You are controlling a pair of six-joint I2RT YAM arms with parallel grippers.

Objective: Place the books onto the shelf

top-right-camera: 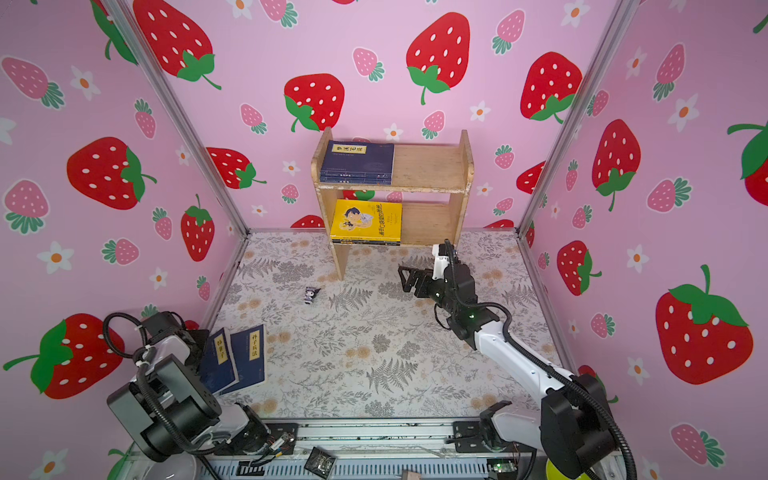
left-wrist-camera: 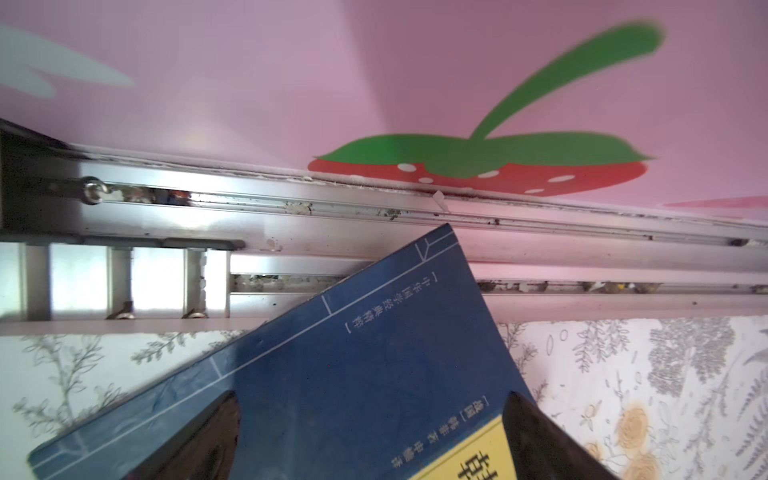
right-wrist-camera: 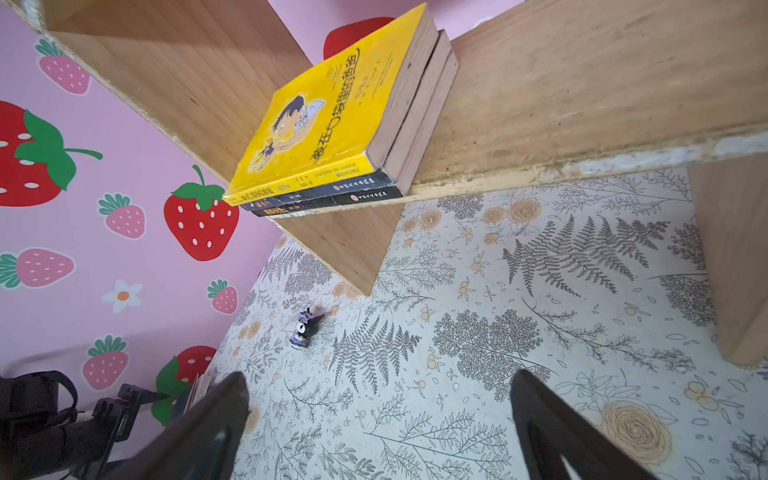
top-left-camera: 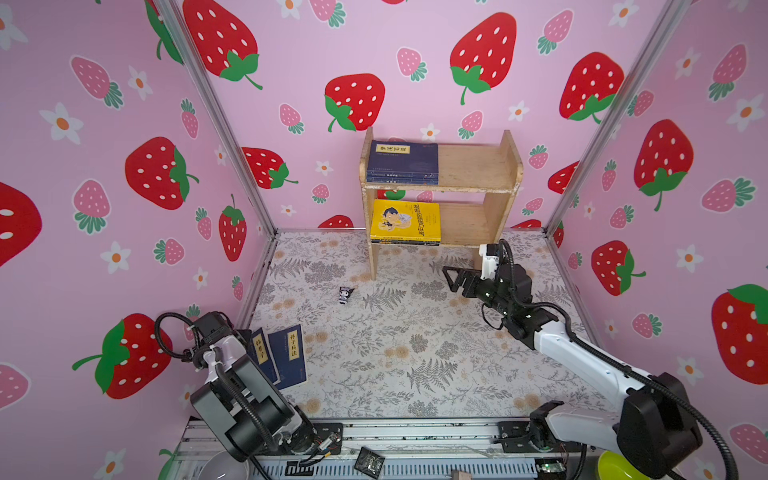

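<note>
Both top views show the wooden shelf [top-left-camera: 473,166] at the back of the floral desk [top-left-camera: 395,357], upper centre of the frame, against the strawberry wall. A navy stack [top-left-camera: 402,163] lies flat on the left half of its upper tier. A yellow cartoon book [top-left-camera: 405,220] lies on darker books on the left half of its lower tier.

Two more books lie on the desk in the lower left of the frame. The inner navy book [top-left-camera: 291,357] is flat, with its yellow label showing. The wall-side navy book [top-left-camera: 262,353] overlaps its left edge and is partly hidden by the left arm.

The left wrist view shows the left pincer [left-wrist-camera: 374,401] spread wide, its dark fingers over the wall-side navy book's cover. I cannot tell whether they touch it. One corner of that book reaches over the metal rail [left-wrist-camera: 291,216] at the foot of the wall.

The right pincer [top-left-camera: 451,276] is also spread wide with nothing between its fingers. It hangs right of centre, just in front of the shelf's lower tier. A small dark figurine [top-left-camera: 345,294] sits on the desk left of centre, near the shelf's left leg.
</note>
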